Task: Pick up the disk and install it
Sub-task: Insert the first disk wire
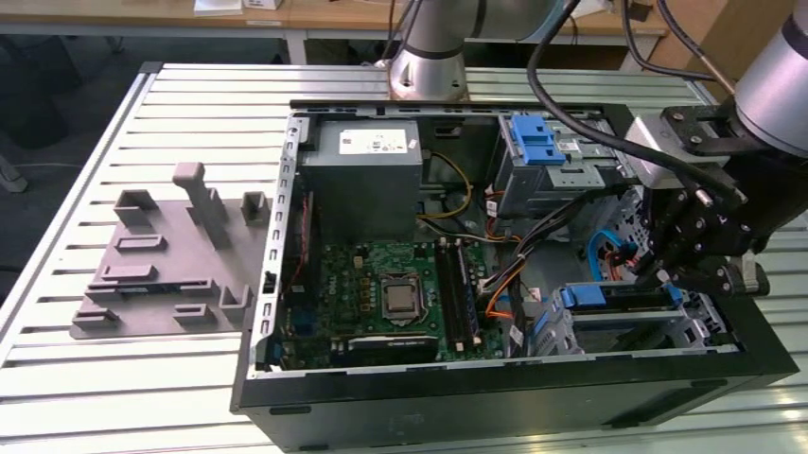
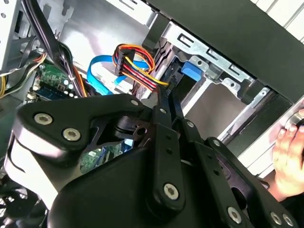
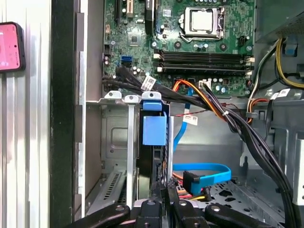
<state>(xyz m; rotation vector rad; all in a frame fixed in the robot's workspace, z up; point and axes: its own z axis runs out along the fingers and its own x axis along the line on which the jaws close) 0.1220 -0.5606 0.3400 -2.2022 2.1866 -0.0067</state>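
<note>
We see the tool (image 1: pixel 676 274) closed on the disk (image 3: pixel 154 142), which stands edge-on in the drive cage (image 3: pixel 111 137); loose cables (image 3: pixel 213 107) beside it could snag, or misaligned rails jam.

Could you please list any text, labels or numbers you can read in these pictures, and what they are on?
None can be read.
White sticker on the grey box: too small.
Cable tags: blurred.
Motherboard print: too small.

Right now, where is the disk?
The disk stands on edge in the drive cage at the case's front corner, on the exterior view's right, directly below the hand.
</note>
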